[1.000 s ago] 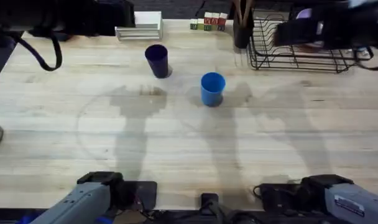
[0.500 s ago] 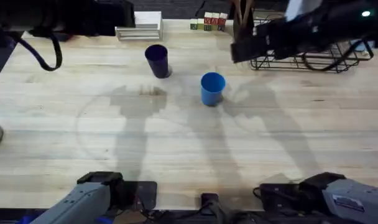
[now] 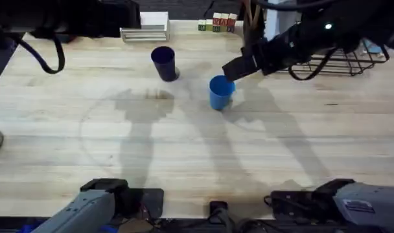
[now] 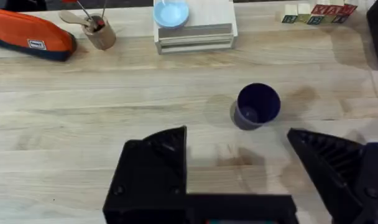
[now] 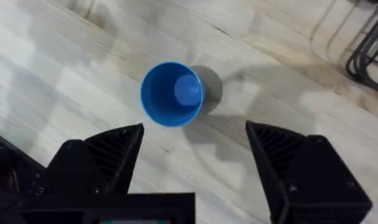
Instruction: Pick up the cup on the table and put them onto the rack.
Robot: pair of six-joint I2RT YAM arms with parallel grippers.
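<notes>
R pincer [image 5: 192, 152] spread wide over light-blue cup [image 5: 171, 93] — upright, untouched.

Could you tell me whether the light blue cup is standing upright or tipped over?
Upright: the light blue cup shows its round open mouth and inner bottom from above, standing on the table.

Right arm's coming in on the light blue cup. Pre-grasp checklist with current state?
1. Right gripper open wide enough for the cup: ok, fingers spread wider than the rim.
2. Light blue cup upright, mouth up, empty: ok.
3. Cup between the fingers: not ok, it sits ahead of the fingertips, untouched.
4. Space around the cup: ok, the dark blue cup stands well apart.
5. Left gripper out of the way: ok, open, hovering near the dark blue cup.
6. Free slot on the rack: cannot tell, the right arm covers much of it.
</notes>
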